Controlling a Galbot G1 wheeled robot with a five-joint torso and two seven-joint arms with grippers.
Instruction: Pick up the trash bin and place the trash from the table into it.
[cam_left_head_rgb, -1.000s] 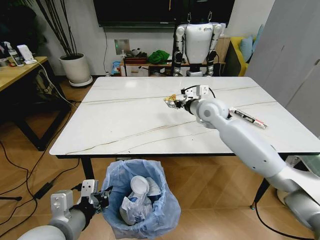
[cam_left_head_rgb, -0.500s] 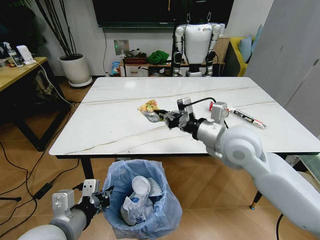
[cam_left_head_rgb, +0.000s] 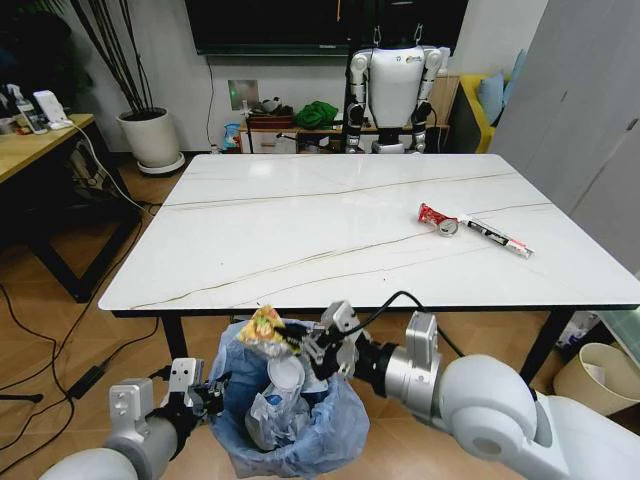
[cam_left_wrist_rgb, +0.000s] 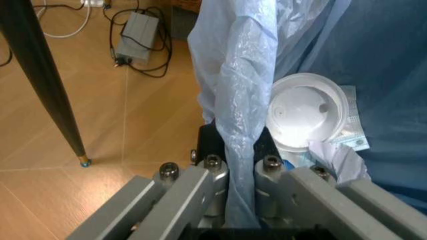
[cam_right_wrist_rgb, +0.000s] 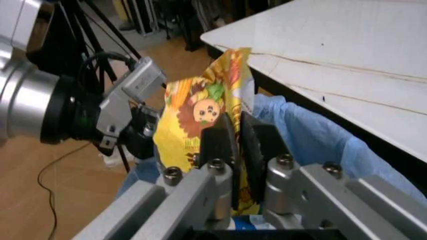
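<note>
- The left gripper (cam_left_head_rgb: 200, 397) at 7 o'clock pinches the trash bin (cam_left_head_rgb: 330, 430) by its bag rim; cup and lid already lie inside.
- The right gripper (cam_left_head_rgb: 305, 345) clamps the yellow snack wrapper (cam_left_head_rgb: 262, 329) above the bin (drop pending).
- On the table (cam_left_head_rgb: 300, 230), at 2 o'clock, the crushed red can (cam_left_head_rgb: 436, 218) and stick wrapper (cam_left_head_rgb: 497, 237) remain.

snack wrapper (cam_left_head_rgb: 262, 328): yellow, cartoon print in red/green/brown. trash bin (cam_left_head_rgb: 335, 425): light-blue translucent bag liner, crinkly. inside bin: white round lid (cam_left_wrist_rgb: 303, 114), white crumpled tissues (cam_left_head_rgb: 262, 412). table (cam_left_head_rgb: 300, 230): glossy white top, thin dark veins, black legs. on table: crushed can (cam_left_head_rgb: 437, 219) red, stick wrapper (cam_left_head_rgb: 497, 238) dark with white and red marks. right gripper (cam_right_wrist_rgb: 236, 142): black fingers, grey metal body. left gripper (cam_left_head_rgb: 203, 397): grey body, black fingers.
</note>
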